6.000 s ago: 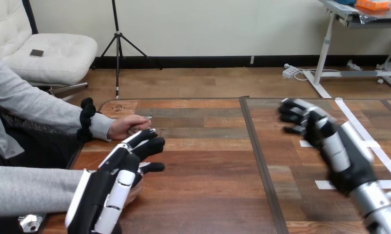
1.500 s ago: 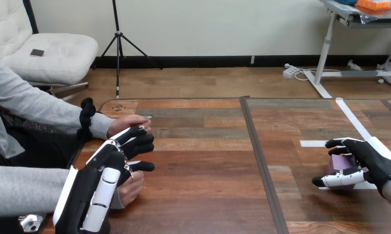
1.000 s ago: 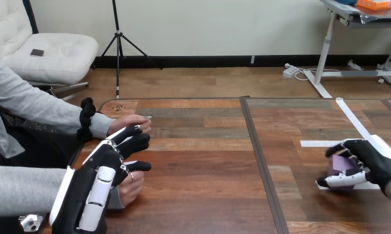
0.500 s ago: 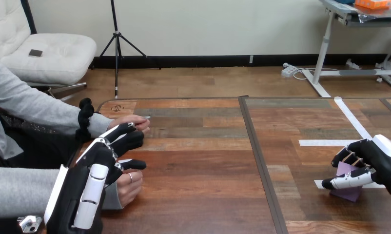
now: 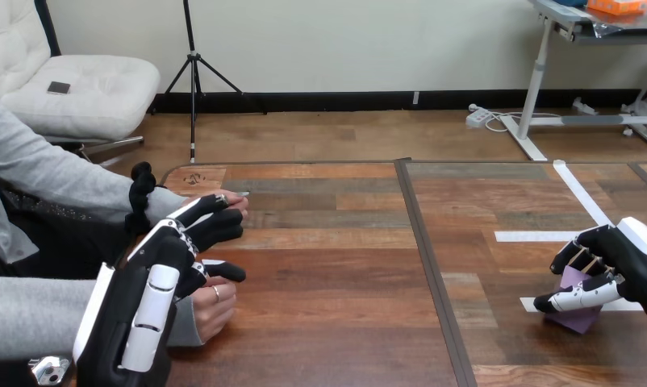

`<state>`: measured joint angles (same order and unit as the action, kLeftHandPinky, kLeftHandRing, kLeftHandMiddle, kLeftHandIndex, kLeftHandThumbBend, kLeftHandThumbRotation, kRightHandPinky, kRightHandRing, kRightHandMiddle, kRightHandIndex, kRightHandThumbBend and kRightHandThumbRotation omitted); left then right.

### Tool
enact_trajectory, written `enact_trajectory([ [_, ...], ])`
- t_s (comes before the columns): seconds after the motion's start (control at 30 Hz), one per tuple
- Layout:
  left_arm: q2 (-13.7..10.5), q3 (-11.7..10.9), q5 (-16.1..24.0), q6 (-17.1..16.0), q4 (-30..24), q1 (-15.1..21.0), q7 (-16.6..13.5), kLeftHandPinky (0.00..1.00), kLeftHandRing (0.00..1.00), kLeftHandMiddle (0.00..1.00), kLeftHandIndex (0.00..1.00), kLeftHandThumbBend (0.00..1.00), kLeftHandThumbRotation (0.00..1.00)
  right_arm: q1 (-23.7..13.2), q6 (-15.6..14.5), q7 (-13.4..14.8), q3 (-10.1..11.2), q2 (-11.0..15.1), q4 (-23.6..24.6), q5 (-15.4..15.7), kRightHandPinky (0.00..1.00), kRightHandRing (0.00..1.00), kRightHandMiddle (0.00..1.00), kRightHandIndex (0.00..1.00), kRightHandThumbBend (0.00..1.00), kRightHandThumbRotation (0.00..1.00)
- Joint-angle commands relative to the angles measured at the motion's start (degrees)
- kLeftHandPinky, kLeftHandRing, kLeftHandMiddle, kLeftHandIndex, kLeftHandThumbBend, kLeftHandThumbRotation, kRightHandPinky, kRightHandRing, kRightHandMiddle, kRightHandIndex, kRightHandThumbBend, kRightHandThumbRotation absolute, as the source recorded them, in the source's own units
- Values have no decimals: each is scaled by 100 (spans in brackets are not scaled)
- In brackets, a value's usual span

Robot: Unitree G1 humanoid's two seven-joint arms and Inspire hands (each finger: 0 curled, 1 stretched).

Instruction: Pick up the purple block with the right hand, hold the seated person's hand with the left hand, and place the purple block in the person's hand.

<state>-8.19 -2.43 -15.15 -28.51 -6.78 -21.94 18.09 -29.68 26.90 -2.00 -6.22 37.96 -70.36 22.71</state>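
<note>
The purple block (image 5: 576,314) sits tilted at the table's right, near the front edge. My right hand (image 5: 627,264) is shut on it, fingers curled over its top and thumb across its front face. Whether the block's lower corner touches the table I cannot tell. My left hand (image 5: 147,286) hovers open at the left, fingers relaxed and pointing away from me. It is over the person's near hand (image 5: 212,309), which rests on the table with its fingers curled under. I do not see my fingers wrapped round it. The person's far hand (image 5: 227,199) rests loosely curled beyond my fingertips.
White tape strips (image 5: 534,236) mark the table's right half, one running away toward the far edge. A dark seam (image 5: 427,266) splits the table top down the middle. The person's grey sleeves (image 5: 38,310) come in from the left side.
My right hand came down from a raised open pose, closed round the purple block and tipped it up. My left hand drifted slightly left over the person's near hand.
</note>
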Motion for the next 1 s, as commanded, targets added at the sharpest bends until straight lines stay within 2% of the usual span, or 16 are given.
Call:
enact_trajectory([
  [0.0,-79,-145,19,-12,-237,308,-24,53,78,77,78,60,91,-634,134,28,34,205,322,-62,41,44,47,45,84,0],
  [0.07,-85,-168,27,-47,-206,332,-9,53,78,77,78,60,91,-638,161,10,39,214,367,-69,42,44,47,45,84,0],
  [0.17,-90,-209,24,-16,-222,349,-23,52,78,77,77,59,90,-619,395,24,70,229,420,-109,41,44,46,45,84,0],
  [0.47,-127,-384,373,-34,-268,401,-274,54,76,75,75,60,88,-663,482,-29,91,244,581,-129,39,42,45,44,86,0],
  [0.67,-107,-511,551,-114,-226,470,-447,53,74,73,73,61,86,-644,474,-220,123,256,805,-206,38,41,44,44,85,0],
  [0.77,-166,-589,595,-361,-52,569,-424,53,73,73,72,59,84,-615,564,-215,130,267,904,-202,37,40,44,44,85,0],
  [0.97,-299,-771,897,-335,-93,616,-544,52,72,72,71,63,81,-539,558,-229,154,264,1200,-204,37,40,44,44,83,0],
])
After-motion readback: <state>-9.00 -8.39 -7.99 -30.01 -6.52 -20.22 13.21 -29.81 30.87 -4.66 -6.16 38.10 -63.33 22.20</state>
